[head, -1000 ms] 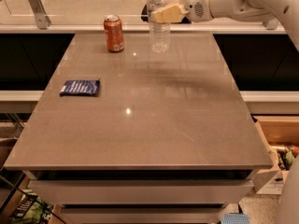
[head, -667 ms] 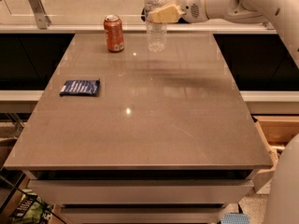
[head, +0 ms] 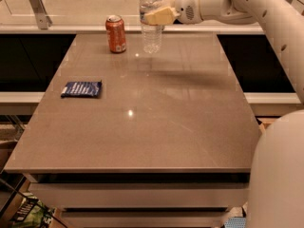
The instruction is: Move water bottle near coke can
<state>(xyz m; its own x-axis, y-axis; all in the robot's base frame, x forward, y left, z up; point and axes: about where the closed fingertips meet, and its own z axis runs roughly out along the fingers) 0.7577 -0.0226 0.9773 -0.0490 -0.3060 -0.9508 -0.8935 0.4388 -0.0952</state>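
End effector (head: 159, 16) gripping ribbed clear water bottle (head: 150, 27)

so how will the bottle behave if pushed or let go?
Likely tippy: bottle is tall and narrow, and the end effector grips it high, below the shoulder. Ribbed clear plastic probably flexes when squeezed. Glossy table suggests it slides if pushed low.

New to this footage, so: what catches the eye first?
The gripper, reaching in from the upper right, jaws closed around the water bottle near the far edge of the table. Just left of the bottle stands the coke can; a dark blue packet lies flat near the left edge.
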